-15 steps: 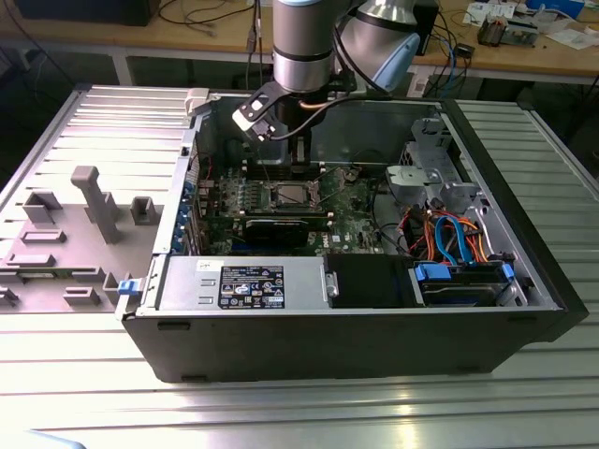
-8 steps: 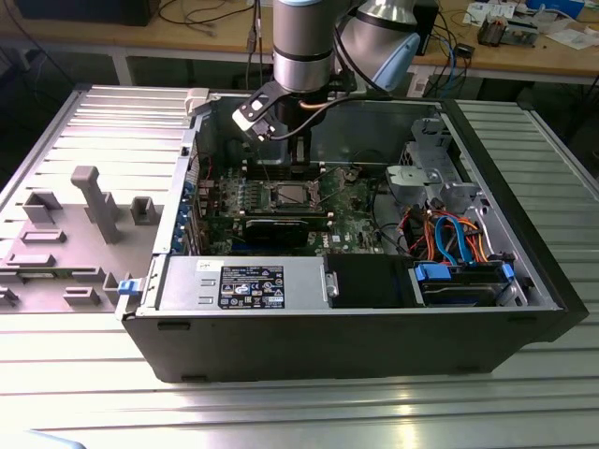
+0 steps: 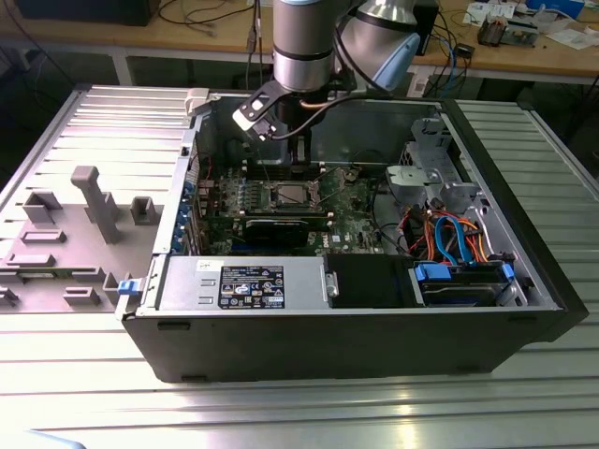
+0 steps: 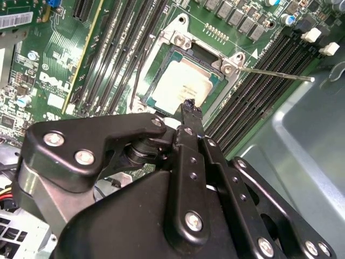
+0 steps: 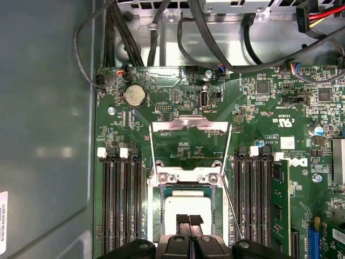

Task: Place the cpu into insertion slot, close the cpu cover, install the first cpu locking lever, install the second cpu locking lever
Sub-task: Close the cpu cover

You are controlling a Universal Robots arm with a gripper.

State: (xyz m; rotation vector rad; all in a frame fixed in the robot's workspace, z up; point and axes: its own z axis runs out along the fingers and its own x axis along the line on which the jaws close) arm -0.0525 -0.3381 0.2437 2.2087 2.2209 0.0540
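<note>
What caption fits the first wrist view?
Closed black gripper over the small silvery square cpu lying in the dark-rimmed square insertion slot; thin silvery frame-shaped cpu cover open.

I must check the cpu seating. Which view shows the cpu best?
The second wrist view: the cpu lies in the insertion slot, nearly whole face visible. In the first wrist view the gripper hides part; the exterior view shows it far off.

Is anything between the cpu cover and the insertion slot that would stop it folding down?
Yes, the gripper itself. The cpu cover stands open off the insertion slot, with the cpu seated inside. The gripper's shut tips sit right above the cpu, likely in the cover's path. A thin lever rod lies beside the slot.
</note>
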